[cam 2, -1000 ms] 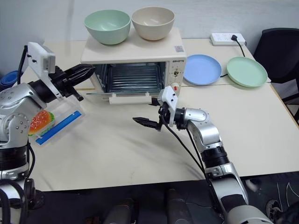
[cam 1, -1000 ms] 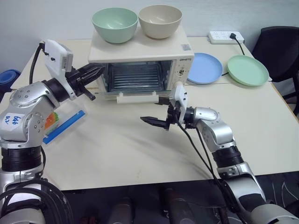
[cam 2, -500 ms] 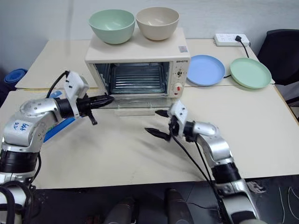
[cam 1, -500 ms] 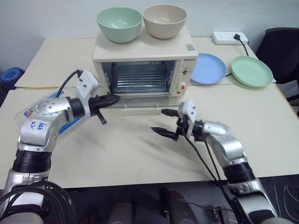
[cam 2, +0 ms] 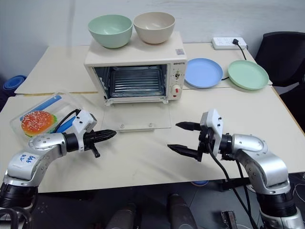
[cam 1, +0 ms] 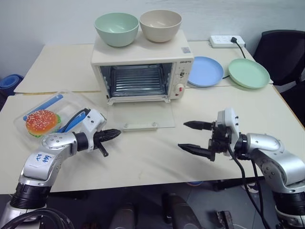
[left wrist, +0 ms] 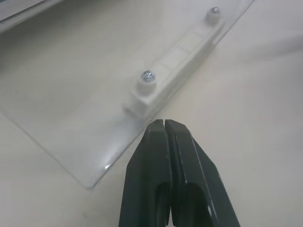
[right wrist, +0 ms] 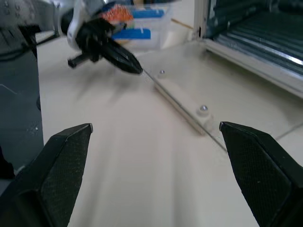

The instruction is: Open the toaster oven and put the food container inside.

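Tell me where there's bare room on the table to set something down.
Free: the table between the left end effector and right end effector, below the oven door. Crowded: plates beside the toaster oven; the food container at the table's left.

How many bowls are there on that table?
2, both on top of the toaster oven: a green bowl on the left and a beige bowl beside it on the right.

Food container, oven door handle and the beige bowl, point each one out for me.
food container (cam 1: pixel 47 110), left eye view, clear lid.
oven door handle (cam 1: pixel 139 126), left eye view, middle of the white bar.
beige bowl (cam 2: pixel 153 28), right eye view, outer wall.
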`<act>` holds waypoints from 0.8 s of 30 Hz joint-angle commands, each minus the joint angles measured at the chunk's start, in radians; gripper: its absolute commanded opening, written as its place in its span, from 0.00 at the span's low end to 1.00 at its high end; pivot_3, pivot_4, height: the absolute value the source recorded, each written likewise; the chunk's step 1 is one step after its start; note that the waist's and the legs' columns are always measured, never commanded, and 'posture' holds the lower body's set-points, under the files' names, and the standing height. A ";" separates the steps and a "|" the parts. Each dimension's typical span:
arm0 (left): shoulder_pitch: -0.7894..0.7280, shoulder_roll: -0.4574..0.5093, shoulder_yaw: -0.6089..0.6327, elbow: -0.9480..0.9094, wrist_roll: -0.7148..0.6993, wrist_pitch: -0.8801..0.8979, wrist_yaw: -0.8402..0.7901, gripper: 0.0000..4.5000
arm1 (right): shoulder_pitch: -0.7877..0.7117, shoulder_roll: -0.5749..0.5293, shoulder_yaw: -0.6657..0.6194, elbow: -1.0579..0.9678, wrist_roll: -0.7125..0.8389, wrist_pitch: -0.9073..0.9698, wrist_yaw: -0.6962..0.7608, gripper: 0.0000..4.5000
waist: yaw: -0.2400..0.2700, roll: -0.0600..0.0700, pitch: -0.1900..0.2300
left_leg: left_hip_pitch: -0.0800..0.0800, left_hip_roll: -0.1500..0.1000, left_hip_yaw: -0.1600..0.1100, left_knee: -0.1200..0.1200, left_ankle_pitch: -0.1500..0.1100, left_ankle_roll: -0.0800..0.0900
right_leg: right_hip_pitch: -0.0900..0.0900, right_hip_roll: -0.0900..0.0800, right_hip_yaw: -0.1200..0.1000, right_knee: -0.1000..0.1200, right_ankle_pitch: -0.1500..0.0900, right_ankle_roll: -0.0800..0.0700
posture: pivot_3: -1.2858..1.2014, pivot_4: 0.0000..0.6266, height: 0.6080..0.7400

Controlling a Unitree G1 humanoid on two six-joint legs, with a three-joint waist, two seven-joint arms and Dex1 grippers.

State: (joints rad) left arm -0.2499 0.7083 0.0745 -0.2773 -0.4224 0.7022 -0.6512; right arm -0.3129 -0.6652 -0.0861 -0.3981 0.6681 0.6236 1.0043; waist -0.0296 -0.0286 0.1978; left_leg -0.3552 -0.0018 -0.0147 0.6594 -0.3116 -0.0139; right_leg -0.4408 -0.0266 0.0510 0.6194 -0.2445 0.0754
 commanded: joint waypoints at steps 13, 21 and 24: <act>0.508 -0.296 0.665 -0.457 -0.315 0.180 0.329 0.74 | -0.246 -0.033 0.046 0.044 0.116 0.051 0.117 1.00 | 0.000 -0.001 -0.001 | -0.002 0.002 0.001 0.000 -0.005 -0.002 | -0.002 -0.005 0.004 -0.002 0.000 0.000 | 0.52 0.24 1.00; 0.501 -0.326 0.932 -0.410 -0.540 0.260 0.677 1.00 | -0.305 0.006 0.100 0.124 0.088 0.021 0.160 1.00 | 0.001 -0.002 -0.001 | -0.001 0.002 0.001 0.004 -0.004 -0.001 | 0.000 -0.002 0.004 -0.002 0.000 0.000 | 0.52 0.24 1.00; 0.464 -0.290 0.974 -0.347 -0.552 0.282 0.777 1.00 | -0.309 0.014 0.105 0.132 0.086 0.018 0.162 1.00 | 0.001 -0.003 -0.001 | 0.000 0.003 0.001 0.004 -0.004 -0.001 | 0.001 0.000 0.004 -0.001 0.000 -0.001 | 0.52 0.24 1.00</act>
State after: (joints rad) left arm 0.2210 0.4009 1.0081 -0.6407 -0.9481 0.9773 0.0687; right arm -0.6056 -0.6533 0.0335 -0.2616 0.7524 0.6568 1.1589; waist -0.0291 -0.0312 0.1966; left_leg -0.3555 0.0007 -0.0139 0.6635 -0.3161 -0.0154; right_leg -0.4403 -0.0265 0.0550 0.6182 -0.2448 0.0746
